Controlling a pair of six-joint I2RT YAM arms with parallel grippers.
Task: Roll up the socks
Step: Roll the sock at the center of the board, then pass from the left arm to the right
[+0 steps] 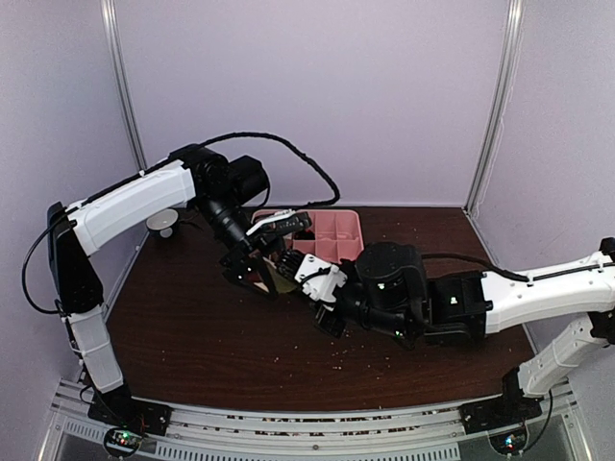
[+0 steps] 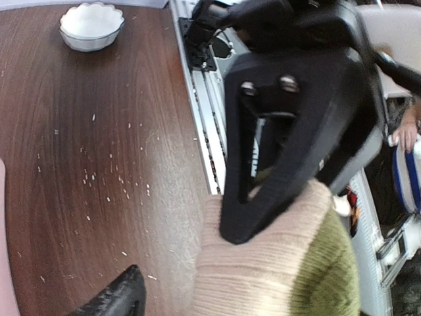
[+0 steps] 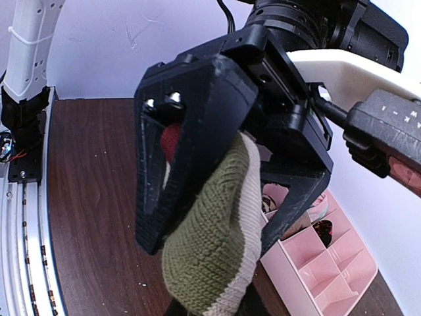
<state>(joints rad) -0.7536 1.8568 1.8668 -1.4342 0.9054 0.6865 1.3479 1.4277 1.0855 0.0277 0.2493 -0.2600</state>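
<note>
The beige-tan sock (image 1: 280, 280) with its olive toe is held above the table between both grippers. In the right wrist view the olive and beige sock (image 3: 217, 243) fills the gap between my right gripper's (image 3: 210, 247) fingers, which are shut on it. A red patch (image 3: 172, 138) shows behind the left finger; the black argyle sock is otherwise hidden. My left gripper (image 2: 177, 263) is open: one finger (image 2: 289, 145) presses on the beige sock (image 2: 263, 276), the other fingertip (image 2: 118, 299) stands apart over the table. In the top view the left gripper (image 1: 252, 269) and right gripper (image 1: 306, 272) nearly meet.
The pink divided tray (image 1: 338, 229) stands just behind the grippers, with small items in some compartments (image 3: 329, 276). The white bowl (image 1: 163, 223) sits at the back left (image 2: 92, 26). Pale crumbs are scattered on the dark table. A metal rail (image 2: 207, 131) runs along the near edge.
</note>
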